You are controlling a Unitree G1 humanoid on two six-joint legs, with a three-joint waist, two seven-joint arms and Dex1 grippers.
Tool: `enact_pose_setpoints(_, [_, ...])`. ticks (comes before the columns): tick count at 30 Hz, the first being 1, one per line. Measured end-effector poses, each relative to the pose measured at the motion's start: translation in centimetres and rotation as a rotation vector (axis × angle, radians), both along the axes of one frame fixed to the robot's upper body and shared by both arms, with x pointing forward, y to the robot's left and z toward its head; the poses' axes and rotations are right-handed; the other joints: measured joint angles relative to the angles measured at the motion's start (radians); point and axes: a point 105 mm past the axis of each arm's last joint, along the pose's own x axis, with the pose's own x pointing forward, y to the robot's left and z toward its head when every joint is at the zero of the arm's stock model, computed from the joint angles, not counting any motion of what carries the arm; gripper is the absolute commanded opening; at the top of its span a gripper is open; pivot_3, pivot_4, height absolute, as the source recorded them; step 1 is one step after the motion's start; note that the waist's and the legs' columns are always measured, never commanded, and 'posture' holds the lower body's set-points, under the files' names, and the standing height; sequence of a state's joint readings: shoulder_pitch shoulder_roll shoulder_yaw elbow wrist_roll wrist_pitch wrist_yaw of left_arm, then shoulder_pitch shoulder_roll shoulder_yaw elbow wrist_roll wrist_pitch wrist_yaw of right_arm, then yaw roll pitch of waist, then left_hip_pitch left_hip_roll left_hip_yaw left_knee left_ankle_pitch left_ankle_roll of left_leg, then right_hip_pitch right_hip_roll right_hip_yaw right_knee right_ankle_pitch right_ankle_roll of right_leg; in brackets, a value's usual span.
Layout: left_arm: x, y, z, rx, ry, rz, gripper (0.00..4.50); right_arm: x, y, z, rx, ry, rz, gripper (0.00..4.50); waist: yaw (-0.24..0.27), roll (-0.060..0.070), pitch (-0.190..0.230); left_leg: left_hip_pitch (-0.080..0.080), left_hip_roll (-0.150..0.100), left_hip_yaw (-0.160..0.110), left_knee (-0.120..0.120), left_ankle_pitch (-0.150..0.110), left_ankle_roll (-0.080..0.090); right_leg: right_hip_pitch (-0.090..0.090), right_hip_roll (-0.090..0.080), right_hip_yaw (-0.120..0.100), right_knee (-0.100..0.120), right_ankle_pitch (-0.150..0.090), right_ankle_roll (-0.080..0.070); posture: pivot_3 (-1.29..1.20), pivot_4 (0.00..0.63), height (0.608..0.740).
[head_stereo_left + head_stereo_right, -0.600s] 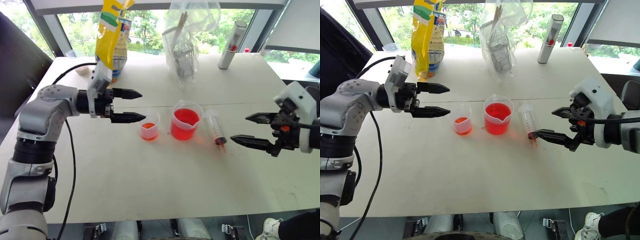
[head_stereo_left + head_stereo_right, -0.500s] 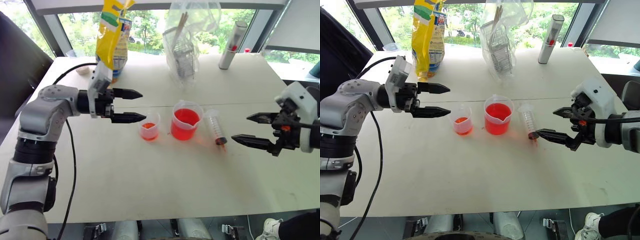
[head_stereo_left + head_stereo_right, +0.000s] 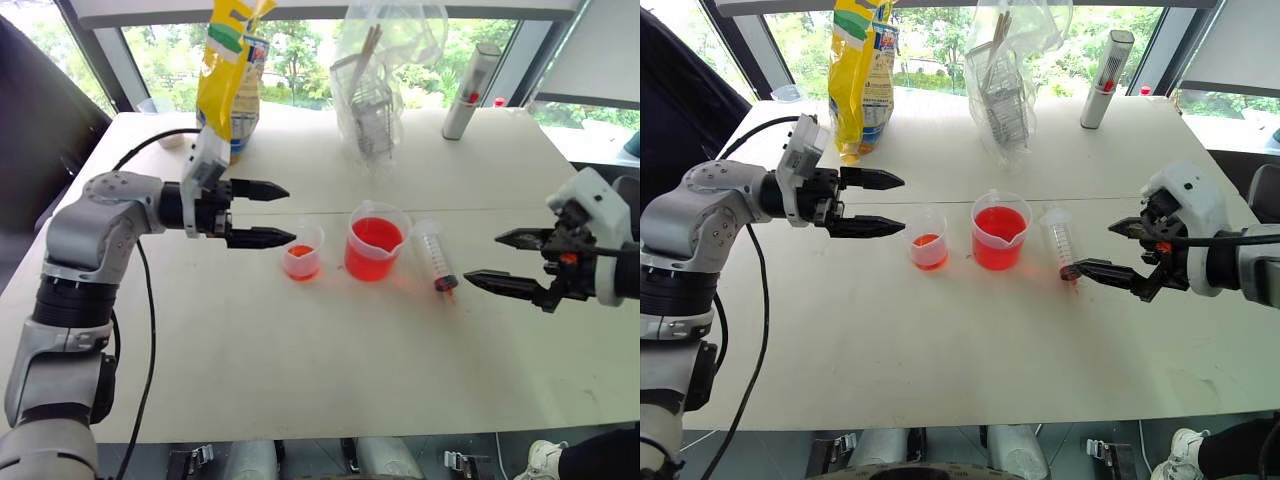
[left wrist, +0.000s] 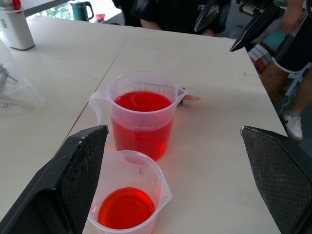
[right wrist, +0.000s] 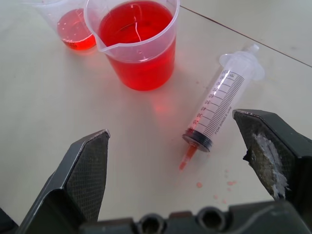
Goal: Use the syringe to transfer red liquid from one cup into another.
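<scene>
Nothing has moved on the white table (image 3: 300, 360): the clear plastic syringe with an orange-red tip (image 3: 437, 257) lies flat just right of the large red-filled beaker (image 3: 374, 242), near the wide-open, empty right gripper (image 3: 490, 262); left gripper (image 3: 276, 213) gapes too.

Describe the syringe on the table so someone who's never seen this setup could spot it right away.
On the white table, find the large spouted beaker of red liquid near the middle. The syringe lies flat on the table beside it, on the robot's right. It is a clear tube with a printed scale, black seal and orange-red tip, unlike the upright cups.
</scene>
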State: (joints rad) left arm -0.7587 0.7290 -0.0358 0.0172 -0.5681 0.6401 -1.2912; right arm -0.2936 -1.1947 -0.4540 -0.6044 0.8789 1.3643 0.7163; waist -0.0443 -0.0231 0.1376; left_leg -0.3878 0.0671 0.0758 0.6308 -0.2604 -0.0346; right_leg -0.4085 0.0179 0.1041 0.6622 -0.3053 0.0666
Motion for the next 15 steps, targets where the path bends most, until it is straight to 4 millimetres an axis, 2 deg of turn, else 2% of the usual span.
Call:
enact_pose_setpoints(5, [0.1, 0.0, 0.0, -0.002, -0.001, 0.007, 4.50, 0.6, 0.0, 0.0, 0.001, 0.007, -0.016, 4.43, 0.000, 0.000, 0.000, 0.000, 0.000, 0.000, 0.000, 0.000, 0.000, 0.000, 0.000, 0.000, 0.000, 0.000, 0.000, 0.00, 0.150, 0.739])
enact_pose_setpoints(8, [0.2, -0.3, 0.0, -0.011, -0.002, 0.003, 4.50, 1.6, 0.0, -0.2, 0.009, 0.039, -0.037, 4.43, -0.001, 0.000, 0.000, 0.000, 0.000, 0.000, 0.000, 0.000, 0.000, 0.000, 0.000, 0.000, 0.000, 0.000, 0.000, 0.00, 0.150, 0.739])
enact_pose_setpoints(15, [0.3, -0.7, 0.2, -0.008, -0.019, -0.002, 4.50, 6.9, -0.6, -0.8, 0.090, 0.183, -0.208, 4.43, -0.004, 0.001, 0.000, 0.000, 0.000, 0.002, 0.000, 0.000, 0.000, -0.002, 0.001, 0.002, 0.000, 0.000, -0.001, 0.00, 0.150, 0.739])
